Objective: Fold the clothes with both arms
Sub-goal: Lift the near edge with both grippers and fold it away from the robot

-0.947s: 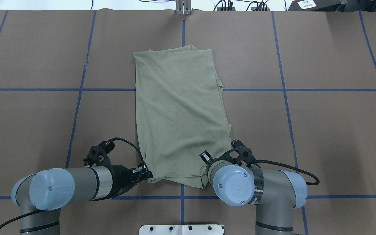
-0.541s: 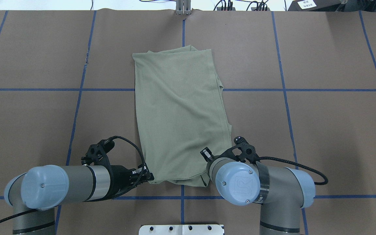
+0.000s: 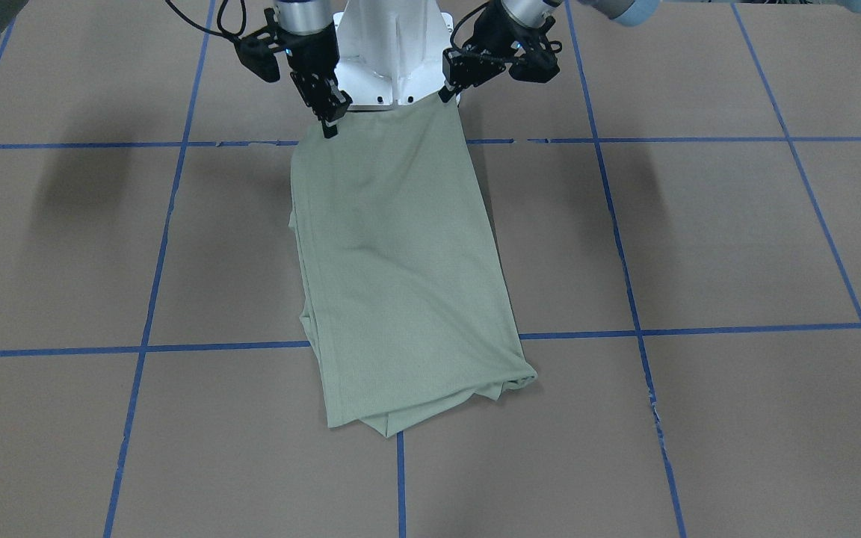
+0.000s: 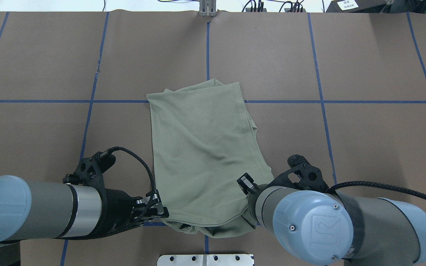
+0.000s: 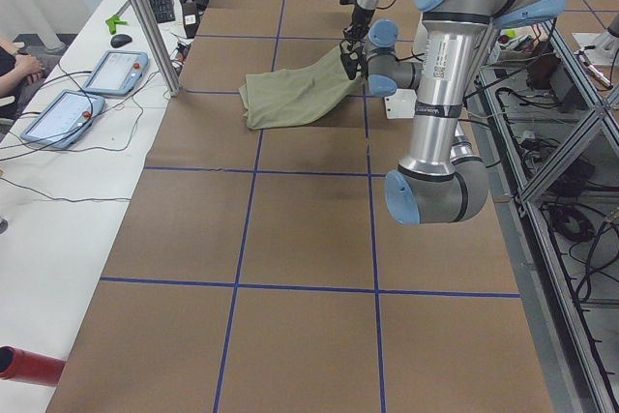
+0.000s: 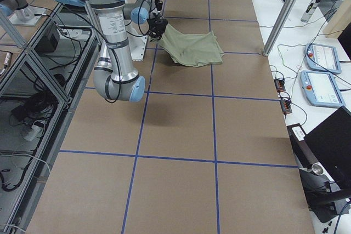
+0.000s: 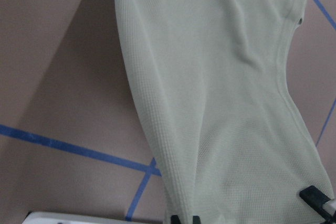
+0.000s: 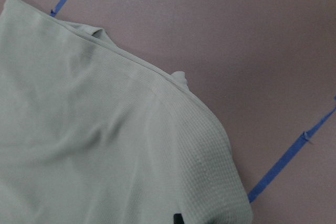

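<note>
**Lengthwise folds in, crosswise fold not yet done**

The left gripper (image 4: pixel 162 213), lower left in the overhead view, is pinched shut on one near corner of the shirt (image 4: pixel 205 155). The right gripper (image 3: pixel 329 123), upper left in the front-facing view, clamps the other. The soft, fine-ribbed sage knit lies mid-frame on the matte brown table (image 4: pixel 346 147) as a narrow oblong, its gripped edge lifted and sagging. The sleeves look folded in; the crosswise fold seems yet to come.

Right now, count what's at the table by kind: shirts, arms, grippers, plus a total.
Shirts: 1, the shirt
Arms: 2, left arm and right arm
Grippers: 2, left gripper and right gripper, each shut on the shirt's near edge
Total: 5
</note>
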You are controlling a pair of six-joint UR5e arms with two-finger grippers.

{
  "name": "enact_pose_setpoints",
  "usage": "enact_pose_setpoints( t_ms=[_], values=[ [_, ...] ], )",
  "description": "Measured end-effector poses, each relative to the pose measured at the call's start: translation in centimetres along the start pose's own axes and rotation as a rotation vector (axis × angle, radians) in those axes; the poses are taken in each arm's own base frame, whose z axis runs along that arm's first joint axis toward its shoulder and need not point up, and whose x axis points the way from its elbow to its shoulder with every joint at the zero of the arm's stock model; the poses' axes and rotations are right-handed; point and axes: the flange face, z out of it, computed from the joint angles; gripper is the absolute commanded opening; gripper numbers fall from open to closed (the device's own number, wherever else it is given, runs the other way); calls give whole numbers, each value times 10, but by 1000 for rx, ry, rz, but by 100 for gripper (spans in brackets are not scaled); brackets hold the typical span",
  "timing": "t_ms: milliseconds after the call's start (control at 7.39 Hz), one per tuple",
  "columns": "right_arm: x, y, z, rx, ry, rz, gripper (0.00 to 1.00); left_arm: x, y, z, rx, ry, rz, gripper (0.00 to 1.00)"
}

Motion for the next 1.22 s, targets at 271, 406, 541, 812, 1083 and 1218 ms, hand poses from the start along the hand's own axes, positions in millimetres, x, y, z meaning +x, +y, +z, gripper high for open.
enact_pose_setpoints(
  t_ms=[271, 406, 541, 812, 1083, 1218],
  values=[
    [-23, -9, 10, 40, -2, -25, 0, 18, -24, -7, 56, -7, 68, 0],
    [-49, -23, 25, 77, -17, -35, 0, 30, -50, 3, 111, -27, 108, 0],
    [-79, -40, 41, 120, -29, -46, 0, 43, -83, 16, 170, -52, 153, 0],
    [-143, -68, 90, 192, -37, -57, 0, 59, -164, 55, 277, -138, 228, 0],
    [-195, -92, 160, 237, -30, -54, 0, 53, -236, 91, 335, -208, 287, 0],
    [-211, -101, 185, 252, -25, -56, 0, 50, -263, 100, 354, -228, 308, 0]
  ],
)
